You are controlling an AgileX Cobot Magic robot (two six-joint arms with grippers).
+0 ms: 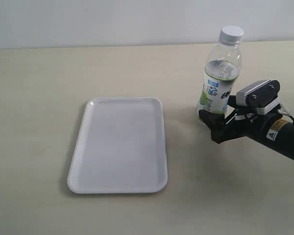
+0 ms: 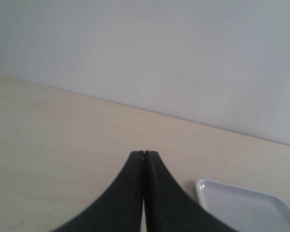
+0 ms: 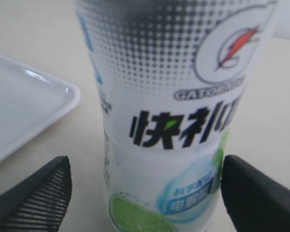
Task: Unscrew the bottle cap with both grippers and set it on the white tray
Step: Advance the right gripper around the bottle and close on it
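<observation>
While bottle cap (image 1: 232, 34) tops bottle (image 1: 219, 78) right of white tray (image 1: 118, 147), right gripper (image 1: 214, 121) jaws released around base; left gripper (image 2: 144, 155) clenched.

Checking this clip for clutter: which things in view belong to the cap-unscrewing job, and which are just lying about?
Belong to the job: bottle cap, lime-label drink bottle, white tray, right gripper (open, either side of the bottle), left gripper (shut, holding nothing).
Just there: beige table, pale wall; no stray objects show.
</observation>
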